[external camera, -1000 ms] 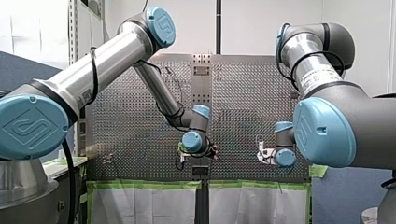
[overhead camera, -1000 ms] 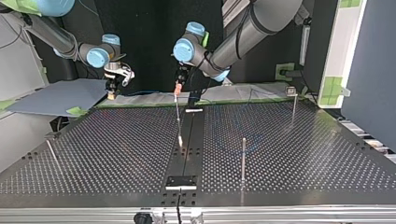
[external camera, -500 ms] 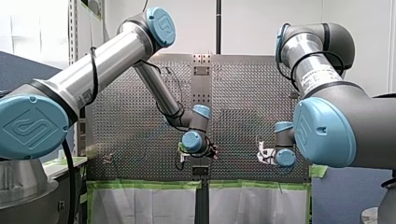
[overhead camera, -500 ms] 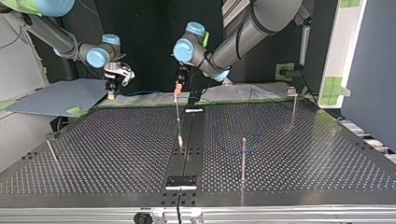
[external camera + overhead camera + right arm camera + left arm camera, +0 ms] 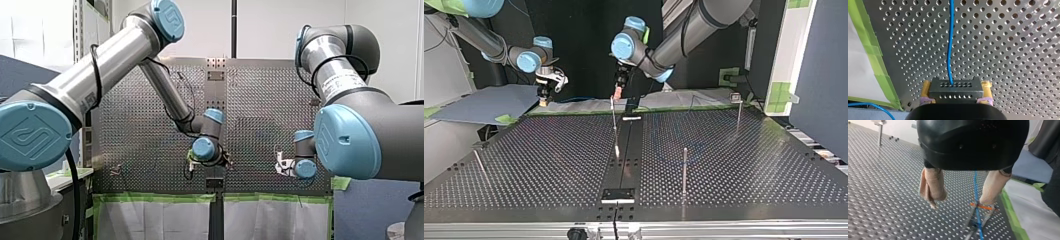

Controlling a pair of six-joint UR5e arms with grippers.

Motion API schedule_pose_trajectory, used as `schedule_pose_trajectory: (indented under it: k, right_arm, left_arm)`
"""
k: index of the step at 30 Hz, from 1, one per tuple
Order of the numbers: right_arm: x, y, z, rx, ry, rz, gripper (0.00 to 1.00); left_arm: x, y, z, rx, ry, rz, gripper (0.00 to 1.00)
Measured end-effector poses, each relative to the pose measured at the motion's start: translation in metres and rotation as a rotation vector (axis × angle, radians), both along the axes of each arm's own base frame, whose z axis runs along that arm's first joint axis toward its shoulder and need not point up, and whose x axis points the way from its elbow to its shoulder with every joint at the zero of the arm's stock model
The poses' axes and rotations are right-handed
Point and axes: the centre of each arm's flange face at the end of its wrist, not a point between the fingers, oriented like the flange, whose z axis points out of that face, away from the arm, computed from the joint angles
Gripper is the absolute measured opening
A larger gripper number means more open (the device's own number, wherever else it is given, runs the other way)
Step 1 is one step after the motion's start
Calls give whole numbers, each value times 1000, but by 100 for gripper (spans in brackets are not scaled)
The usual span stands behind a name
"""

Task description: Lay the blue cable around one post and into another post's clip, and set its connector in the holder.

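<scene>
In the left wrist view my left gripper (image 5: 959,203) is open, its beige pads (image 5: 933,187) standing apart over the perforated table. The blue cable (image 5: 976,185) runs between and below them and crosses an orange clip (image 5: 981,206) on top of a thin post. In the top view this gripper (image 5: 617,92) hangs just above that post (image 5: 614,125). My right gripper (image 5: 956,87) is shut on a dark grey connector (image 5: 956,93), from which the blue cable (image 5: 950,45) leads ahead over the table. In the top view it (image 5: 543,100) hovers at the far left edge.
In the top view more thin posts stand at the right (image 5: 685,167), the far right (image 5: 738,112) and the near left (image 5: 478,162). A small black holder (image 5: 618,195) sits on the centre strip near the front edge. Green tape (image 5: 870,50) borders the table.
My left arm has risen slightly, lifting its open gripper a little above the clip post. My right arm has not moved.
</scene>
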Motion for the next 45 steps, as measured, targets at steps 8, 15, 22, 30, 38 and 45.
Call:
schedule_pose_trajectory:
  k: [8, 15, 22, 30, 38, 45]
  right_arm:
    - [0, 0, 0, 0, 0, 0, 0]
    - [0, 0, 0, -1, 0, -1, 0]
    - [0, 0, 0, 1, -5, -2, 0]
    - [1, 0, 0, -1, -15, 5, 0]
    - [1, 0, 0, -1, -23, 8, 0]
    - [2, 0, 0, -1, -27, 13, 0]
  left_arm:
    - [-15, 14, 23, -20, -24, 20, 100]
    - [-30, 37, 39, -20, -3, 70, 100]
    - [-43, 74, 52, 7, 46, 165, 100]
    - [-48, 120, 64, -14, 129, 224, 100]
    - [-26, 147, 100, -161, 116, 254, 100]
    - [10, 162, 153, -311, 48, 263, 100]
